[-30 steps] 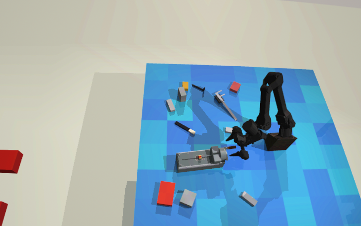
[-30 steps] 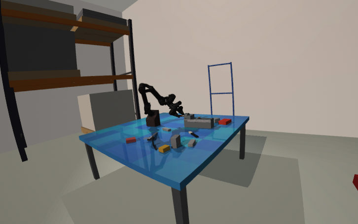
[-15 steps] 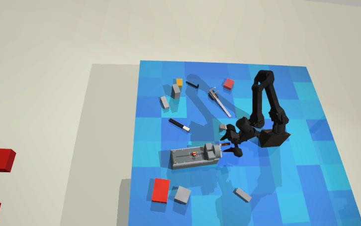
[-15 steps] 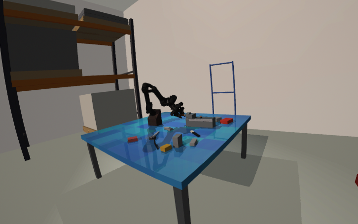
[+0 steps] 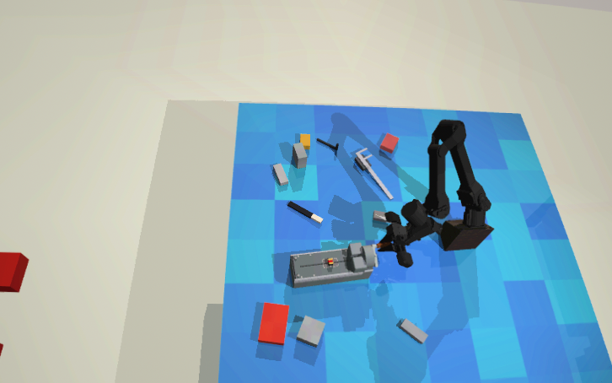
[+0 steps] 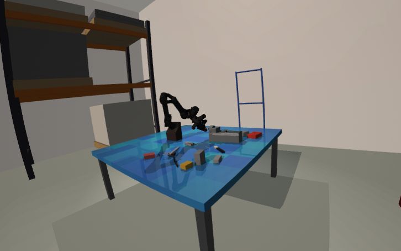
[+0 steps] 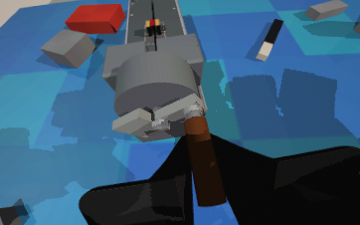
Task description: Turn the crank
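Black claw [image 7: 205,171] clamped on brown cylindrical crank handle [image 7: 203,161], at arm-side end of grey slide machine [image 5: 330,266] on blue checkered surface [image 5: 512,304]. Red pointer [image 7: 153,23] seems between brass marks, view too small. Turn slowly, keep grip square, watch pointer.
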`<state>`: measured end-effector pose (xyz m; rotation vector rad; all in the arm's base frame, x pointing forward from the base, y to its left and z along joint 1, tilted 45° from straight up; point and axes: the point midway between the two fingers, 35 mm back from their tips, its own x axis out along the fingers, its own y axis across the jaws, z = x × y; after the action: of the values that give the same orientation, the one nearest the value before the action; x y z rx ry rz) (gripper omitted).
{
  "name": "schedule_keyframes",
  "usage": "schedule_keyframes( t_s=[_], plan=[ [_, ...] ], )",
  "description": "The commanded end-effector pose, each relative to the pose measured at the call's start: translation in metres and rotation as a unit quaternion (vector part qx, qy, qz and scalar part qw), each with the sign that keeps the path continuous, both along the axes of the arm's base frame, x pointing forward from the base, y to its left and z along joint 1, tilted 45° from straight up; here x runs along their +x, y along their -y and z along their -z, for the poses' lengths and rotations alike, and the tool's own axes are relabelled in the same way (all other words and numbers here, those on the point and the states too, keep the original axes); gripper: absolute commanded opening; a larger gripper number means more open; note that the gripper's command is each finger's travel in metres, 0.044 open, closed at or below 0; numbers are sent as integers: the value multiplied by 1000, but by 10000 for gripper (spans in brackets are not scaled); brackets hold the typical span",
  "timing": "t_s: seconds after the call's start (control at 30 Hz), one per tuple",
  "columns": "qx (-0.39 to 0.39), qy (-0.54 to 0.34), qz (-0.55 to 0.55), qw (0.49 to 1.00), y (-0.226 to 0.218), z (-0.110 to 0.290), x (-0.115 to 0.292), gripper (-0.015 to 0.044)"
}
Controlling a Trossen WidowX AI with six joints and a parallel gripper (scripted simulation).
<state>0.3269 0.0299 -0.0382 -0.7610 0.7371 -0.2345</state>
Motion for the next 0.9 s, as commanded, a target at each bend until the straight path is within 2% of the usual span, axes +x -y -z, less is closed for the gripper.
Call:
schedule_keyframes(
  t_s=[0.0,0.87],
  plan=[
    [-3,-2,1,1000,0,0,0,0],
    [-4,-2,1,1000,11,4,1,0]
  ],
)
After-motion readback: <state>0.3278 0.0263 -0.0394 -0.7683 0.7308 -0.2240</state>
